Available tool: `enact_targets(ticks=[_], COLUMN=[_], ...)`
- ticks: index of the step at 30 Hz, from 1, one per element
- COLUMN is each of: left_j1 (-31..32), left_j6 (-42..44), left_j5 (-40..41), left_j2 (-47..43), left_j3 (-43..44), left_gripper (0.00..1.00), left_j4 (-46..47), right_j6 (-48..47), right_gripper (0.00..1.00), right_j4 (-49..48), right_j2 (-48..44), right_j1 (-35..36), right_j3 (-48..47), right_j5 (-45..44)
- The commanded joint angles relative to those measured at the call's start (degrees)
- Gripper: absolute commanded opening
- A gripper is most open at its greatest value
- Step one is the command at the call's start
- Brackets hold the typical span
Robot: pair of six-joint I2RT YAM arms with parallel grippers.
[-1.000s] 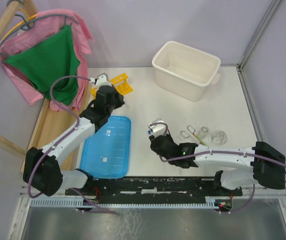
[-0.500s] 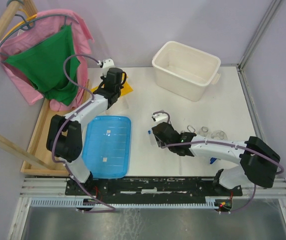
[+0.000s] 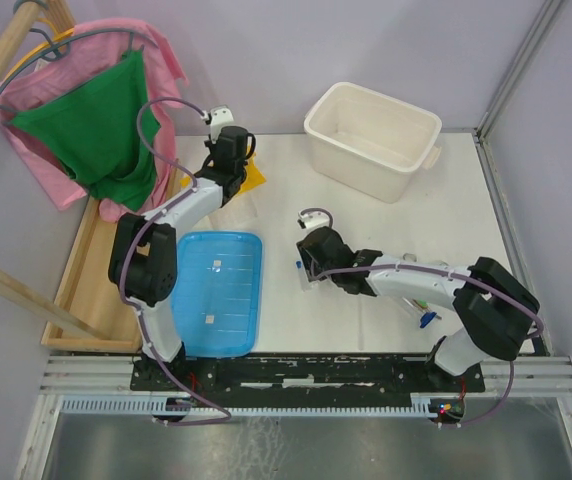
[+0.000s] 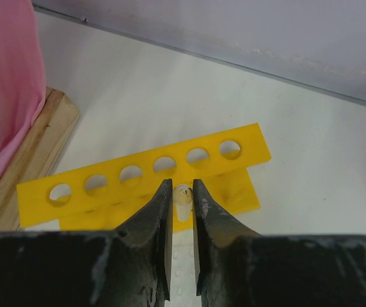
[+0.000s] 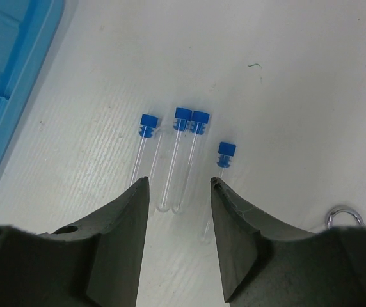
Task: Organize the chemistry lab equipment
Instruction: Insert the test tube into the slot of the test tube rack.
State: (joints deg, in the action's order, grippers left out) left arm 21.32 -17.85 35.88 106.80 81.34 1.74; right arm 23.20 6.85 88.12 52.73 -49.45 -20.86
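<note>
Four blue-capped tubes (image 5: 178, 160) lay side by side mid-frame on the worktop (image 5: 285, 77), beneath the right pincer (image 5: 180, 181), spread wide. They looked light, slick and breakable: best gripped gently mid-barrel. The left pincer (image 4: 182, 181), narrow, pinched a clear tube (image 4: 182, 194) above the yellow rack (image 4: 112, 179).

Nothing to read here: no lettering, number or brand mark comes through legibly in any view. The closest candidates are two small pale patches on the flat blue lid (image 3: 231, 290), down at about eight o'clock in the overhead view, too small to tell whether they carry print. The yellow tube rack (image 4: 114, 180) and the blue-capped tubes (image 5: 183, 118) show plain, unmarked faces.
</note>
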Motion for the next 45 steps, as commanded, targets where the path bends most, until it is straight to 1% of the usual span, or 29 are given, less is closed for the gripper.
enact_targets(ticks=[1,9,23,38,41,45], left_j1=[-0.6,-0.9,-1.0,-1.0,-1.1,-1.1], left_j6=[1.9,1.7,0.6,0.6,0.1,-0.6], left_j5=[0.5,0.2,-1.3,-1.1,-1.0,-1.2], left_j2=[1.6,2.3,3.3,4.3,4.9,5.3], left_j3=[3.4,3.9,4.2,3.9,3.6,3.1], left_gripper=[0.03,0.03,0.03,0.03,0.05,0.1], left_j4=[1.8,1.0,-0.3,-1.1,-1.2,-1.3], right_j6=[-1.0,-0.9,-1.0,-1.2,-1.2,-0.9], right_gripper=[0.51,0.51,0.51,0.5,0.51,0.51], right_j4=[-3.2,-3.8,-3.8,-3.4,-3.2,-2.7], right_j2=[0.8,1.3,1.1,1.1,1.5,1.9], right_j1=[-1.2,-2.1,-2.7,-2.9,-2.9,-2.9], right_j3=[-2.9,-2.9,-2.5,-2.9,-3.1,-3.5], right_j5=[2.7,4.4,4.3,5.2,5.7,6.3])
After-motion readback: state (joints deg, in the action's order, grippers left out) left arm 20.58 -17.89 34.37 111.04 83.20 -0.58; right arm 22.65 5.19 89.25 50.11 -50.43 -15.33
